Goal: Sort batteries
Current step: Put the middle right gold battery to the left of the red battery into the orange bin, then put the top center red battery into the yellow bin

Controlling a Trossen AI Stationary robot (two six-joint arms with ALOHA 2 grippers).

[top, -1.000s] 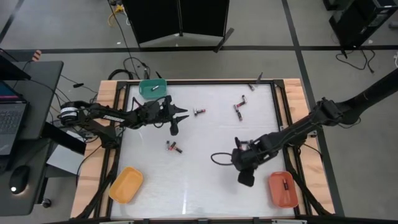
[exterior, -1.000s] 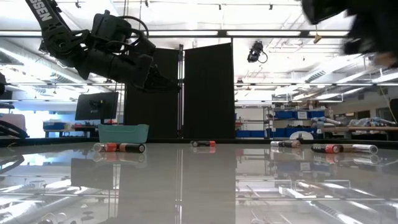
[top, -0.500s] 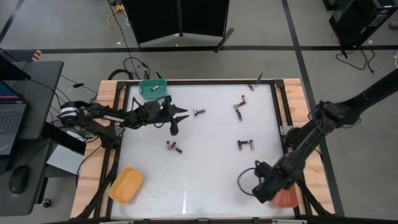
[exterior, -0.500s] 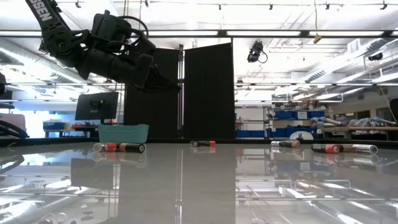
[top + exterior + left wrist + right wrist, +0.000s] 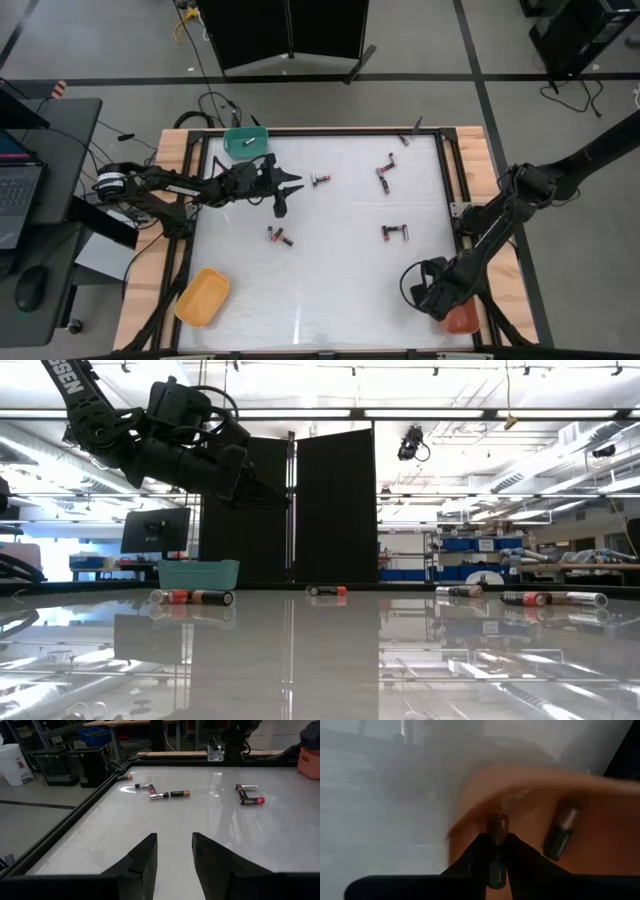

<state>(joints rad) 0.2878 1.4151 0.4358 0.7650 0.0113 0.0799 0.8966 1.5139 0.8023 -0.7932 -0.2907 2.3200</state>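
Note:
Batteries lie scattered on the white table: one (image 5: 320,179) near the far middle, a pair (image 5: 385,175) to its right, a cluster left of centre and three right of centre. My right gripper (image 5: 496,842) is shut on a battery (image 5: 497,827) over the orange tray (image 5: 610,820) at the near right corner, where another battery (image 5: 561,836) lies. My left gripper (image 5: 287,193) hangs open above the table beside the green tray (image 5: 246,141), touching nothing. My right gripper pinches the battery's body (image 5: 496,851) between its two fingers. The battery lies along the fingers, with its brown end (image 5: 497,822) sticking out past the fingertips. The fingers come steeply from above, and the battery hangs clear above the orange tray.
A yellow tray (image 5: 203,296) sits at the near left corner. The green tray at the far left holds a battery. A dark frame rail (image 5: 455,215) borders the table. The low view shows batteries (image 5: 195,597) lying flat across the surface.
My right gripper has swung from right of the table's centre to the near right corner, sinking over the orange tray and rolling about its own axis, still shut on the battery. The three batteries right of centre, which the gripper hid a second ago, now show.

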